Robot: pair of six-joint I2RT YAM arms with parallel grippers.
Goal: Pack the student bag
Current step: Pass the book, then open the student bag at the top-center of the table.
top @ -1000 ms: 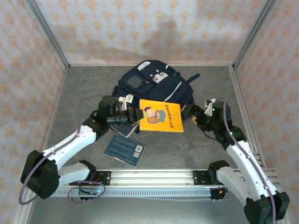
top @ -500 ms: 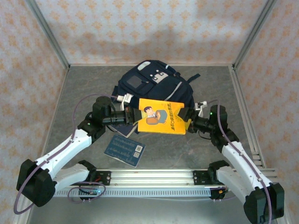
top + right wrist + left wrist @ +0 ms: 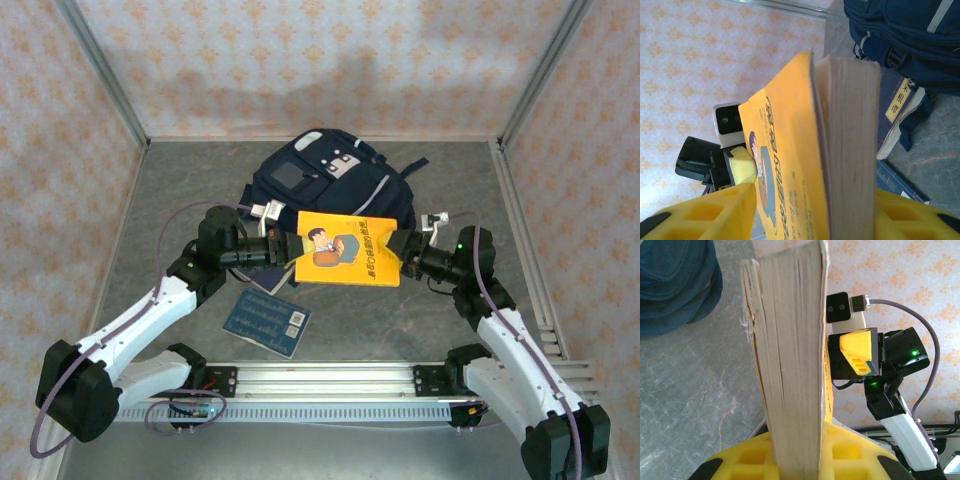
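The student bag (image 3: 330, 180), navy with white trim and a grey patch, lies at the back middle of the table; its side shows in the right wrist view (image 3: 905, 35). A thick yellow book (image 3: 348, 248) hangs flat above the table in front of it. My left gripper (image 3: 288, 246) is shut on the book's left edge, pages clamped between its yellow pads (image 3: 795, 455). My right gripper (image 3: 400, 250) straddles the book's right edge (image 3: 840, 150), open, one pad a little off the cover.
A flat blue booklet (image 3: 266, 322) lies on the table in front of the left arm. A dark blue book (image 3: 900, 110) with a yellow label lies beside the bag. An aluminium rail (image 3: 330, 378) runs along the near edge, and patterned walls enclose the table.
My right arm has swung left to the yellow book, and its jaws now stand around the book's right edge. The left gripper has kept its hold, barely shifting.
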